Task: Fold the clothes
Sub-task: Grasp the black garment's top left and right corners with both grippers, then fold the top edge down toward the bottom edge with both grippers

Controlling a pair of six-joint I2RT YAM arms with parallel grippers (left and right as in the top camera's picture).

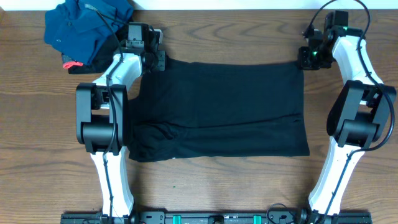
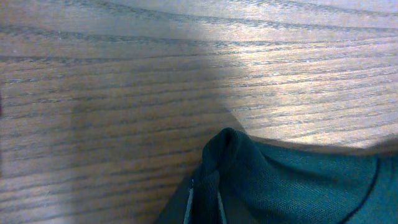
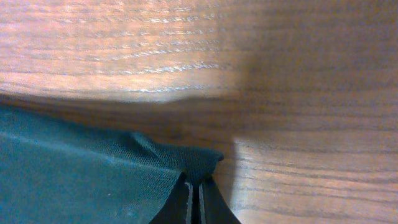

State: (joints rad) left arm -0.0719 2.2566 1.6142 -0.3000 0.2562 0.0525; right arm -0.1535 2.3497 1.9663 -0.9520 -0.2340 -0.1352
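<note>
- The left tool (image 2: 204, 200) is pressed together on the far left corner of the black garment (image 1: 224, 106). Its wrist view shows a bunched peak of cloth rising from between the jaws.
- The right tool (image 3: 194, 194) pinches the far right corner the same way, with a small fold of fabric caught at its tips.
- Gripping both far corners at once looks like the set-up for carrying the far edge over to the near edge. A matched hold would keep that edge straight.
- The garment lies spread flat on the table (image 1: 217, 31), between the two arms, with a few creases on its near left part.
- Both arms reach forward with elbows bent and wrists pitched down, so the tools meet the cloth low against the table.
- A dark blue garment (image 1: 87, 28) is heaped just beyond the left tool, so a lift there needs care.
</note>
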